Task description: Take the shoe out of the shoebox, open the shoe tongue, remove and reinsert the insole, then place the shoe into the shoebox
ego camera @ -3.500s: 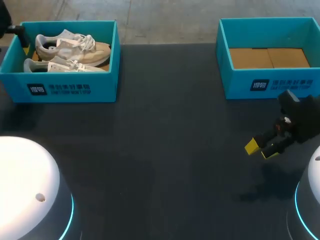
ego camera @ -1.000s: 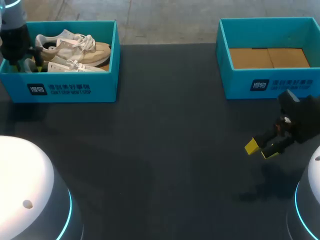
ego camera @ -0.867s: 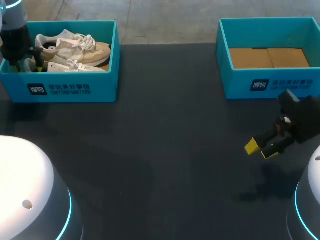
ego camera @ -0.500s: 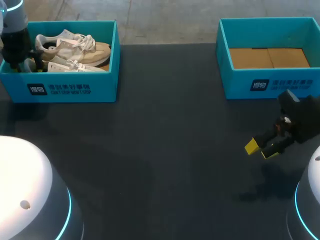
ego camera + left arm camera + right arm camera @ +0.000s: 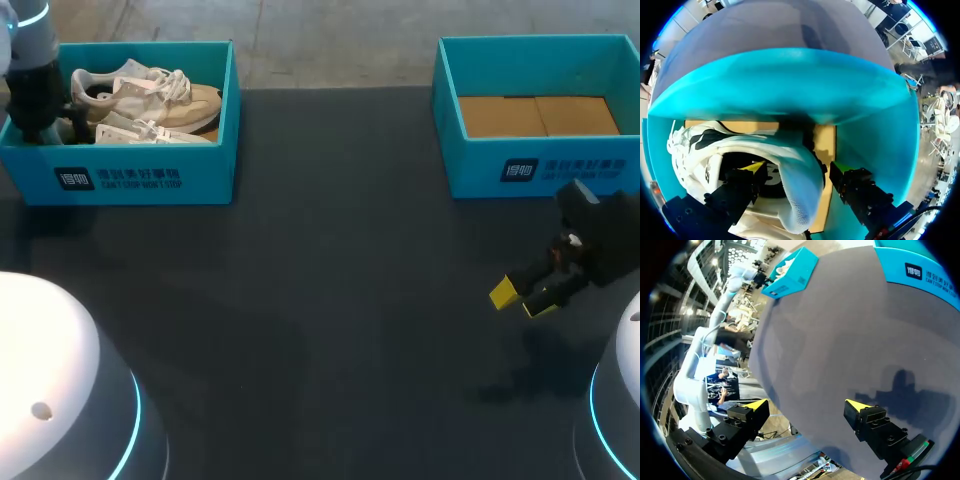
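left gripper (image 5: 797,169) has dropped into the far-left shoebox (image 5: 790,80) — jaws wide, straddling the shoe (image 5: 798,194) heel, not pinched yet. right gripper (image 5: 806,405) idle, wide open — grab's next.

Wide-open right claw (image 5: 806,405) over the grey table (image 5: 840,330), teal shoebox (image 5: 790,271) far ahead.

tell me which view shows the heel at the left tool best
Left wrist view: the heel fills it, close up, straddled by the left tool. The head view shows both shoes small, heels next to the left arm. The right wrist view shows the far box only small.
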You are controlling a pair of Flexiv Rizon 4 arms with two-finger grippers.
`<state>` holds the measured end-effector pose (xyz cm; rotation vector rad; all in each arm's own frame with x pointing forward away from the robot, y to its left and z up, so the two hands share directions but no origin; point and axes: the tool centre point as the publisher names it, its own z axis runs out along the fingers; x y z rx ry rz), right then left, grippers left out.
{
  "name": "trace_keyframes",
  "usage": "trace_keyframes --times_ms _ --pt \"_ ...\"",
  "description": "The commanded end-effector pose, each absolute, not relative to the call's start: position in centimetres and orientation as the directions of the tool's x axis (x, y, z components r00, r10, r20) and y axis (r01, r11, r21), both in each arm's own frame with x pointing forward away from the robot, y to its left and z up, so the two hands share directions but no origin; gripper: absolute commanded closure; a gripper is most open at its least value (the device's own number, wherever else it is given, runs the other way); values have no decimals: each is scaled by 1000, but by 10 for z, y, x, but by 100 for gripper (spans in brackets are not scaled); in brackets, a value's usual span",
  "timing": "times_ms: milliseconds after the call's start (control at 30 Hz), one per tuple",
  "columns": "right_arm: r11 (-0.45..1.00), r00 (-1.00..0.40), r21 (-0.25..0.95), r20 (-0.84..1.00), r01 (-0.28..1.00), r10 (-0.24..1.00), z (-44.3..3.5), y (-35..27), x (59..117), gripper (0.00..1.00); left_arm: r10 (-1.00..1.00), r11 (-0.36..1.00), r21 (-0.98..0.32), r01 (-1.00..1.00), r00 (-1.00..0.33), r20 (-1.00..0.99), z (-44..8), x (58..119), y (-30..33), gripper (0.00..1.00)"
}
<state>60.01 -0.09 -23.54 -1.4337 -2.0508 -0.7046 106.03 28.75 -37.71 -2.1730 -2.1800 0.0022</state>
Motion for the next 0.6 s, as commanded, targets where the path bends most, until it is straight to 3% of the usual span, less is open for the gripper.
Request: trace_keyframes --times_ms 33,600 --pt "298 -291 111 683 948 670 -235 -1 599 0 999 5 -59 998 -3 38 -382 1067 289 19" --pt "298 -291 111 683 948 670 -235 -1 599 0 998 -8 -57 998 11 56 -391 1065 290 21"
